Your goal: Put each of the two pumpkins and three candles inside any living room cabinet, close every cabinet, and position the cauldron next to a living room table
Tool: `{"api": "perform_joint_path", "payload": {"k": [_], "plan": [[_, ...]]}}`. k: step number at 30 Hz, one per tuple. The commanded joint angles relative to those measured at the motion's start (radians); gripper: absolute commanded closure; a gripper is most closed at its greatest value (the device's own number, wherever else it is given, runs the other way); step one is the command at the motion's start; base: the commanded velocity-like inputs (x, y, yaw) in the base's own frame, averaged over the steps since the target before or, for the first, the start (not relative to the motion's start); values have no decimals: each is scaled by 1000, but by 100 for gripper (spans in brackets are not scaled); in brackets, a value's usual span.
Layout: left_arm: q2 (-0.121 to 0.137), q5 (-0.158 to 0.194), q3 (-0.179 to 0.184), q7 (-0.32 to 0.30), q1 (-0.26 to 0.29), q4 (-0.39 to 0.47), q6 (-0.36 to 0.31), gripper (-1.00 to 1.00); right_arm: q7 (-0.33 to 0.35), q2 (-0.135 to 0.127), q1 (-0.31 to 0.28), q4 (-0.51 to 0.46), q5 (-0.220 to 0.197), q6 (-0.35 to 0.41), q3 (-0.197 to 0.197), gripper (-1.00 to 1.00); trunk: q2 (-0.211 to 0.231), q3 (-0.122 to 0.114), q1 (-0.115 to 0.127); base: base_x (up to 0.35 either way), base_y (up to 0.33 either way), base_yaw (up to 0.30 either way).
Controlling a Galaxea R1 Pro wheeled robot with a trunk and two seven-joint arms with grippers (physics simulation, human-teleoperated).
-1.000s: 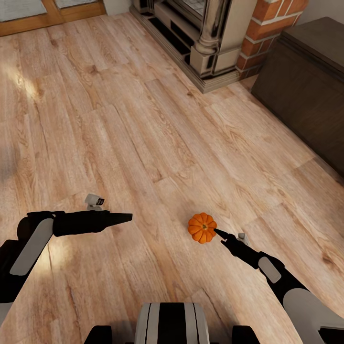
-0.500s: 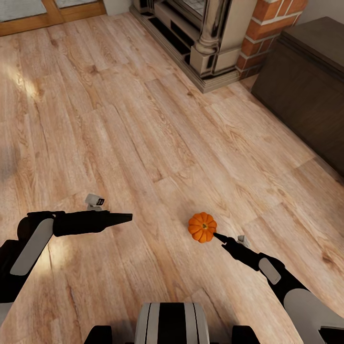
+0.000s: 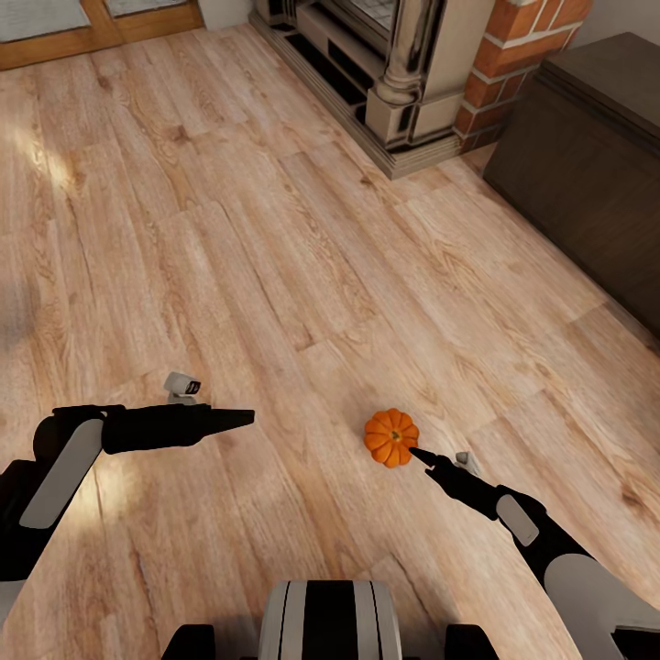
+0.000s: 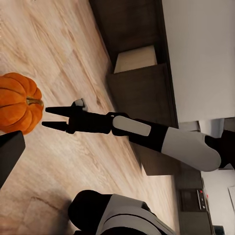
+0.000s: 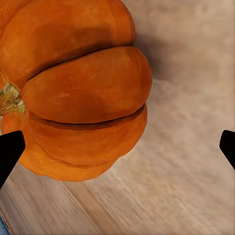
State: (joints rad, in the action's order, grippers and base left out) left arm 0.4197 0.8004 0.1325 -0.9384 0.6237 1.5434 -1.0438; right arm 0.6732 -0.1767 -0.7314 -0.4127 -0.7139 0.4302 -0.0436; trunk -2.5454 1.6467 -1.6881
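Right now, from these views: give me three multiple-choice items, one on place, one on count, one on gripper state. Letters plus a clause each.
1. Where is the pumpkin?
A. On the wooden floor
B. Inside the cabinet
C. On the fireplace hearth

2. How many pumpkins are in the head view?
A. Three
B. Two
C. One

3. What is the right gripper doing?
A. Shut on the pumpkin
B. Open, fingertips just short of the pumpkin
C. Pressed against the cabinet front

Answers:
1. A, it sits on bare planks, well away from the dark cabinet and the fireplace.
2. C, a single orange one lies ahead of the right arm.
3. B, the left wrist view shows two spread fingers pointing at the pumpkin with a small gap left.
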Motion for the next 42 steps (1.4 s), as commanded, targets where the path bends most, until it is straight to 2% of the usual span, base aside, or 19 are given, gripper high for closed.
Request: {"api": "perform_joint_path", "payload": {"k": [1, 42], "plan": [[1, 0, 1, -2, 1, 0, -3, -100, 2, 0, 0, 0, -4, 9, -4, -100, 0, 1, 0, 23, 4, 0], [-1, -1, 1, -2, 1, 0, -3, -100, 3, 1, 0, 0, -4, 9, -4, -100, 0, 1, 0, 16, 17, 0]]}}
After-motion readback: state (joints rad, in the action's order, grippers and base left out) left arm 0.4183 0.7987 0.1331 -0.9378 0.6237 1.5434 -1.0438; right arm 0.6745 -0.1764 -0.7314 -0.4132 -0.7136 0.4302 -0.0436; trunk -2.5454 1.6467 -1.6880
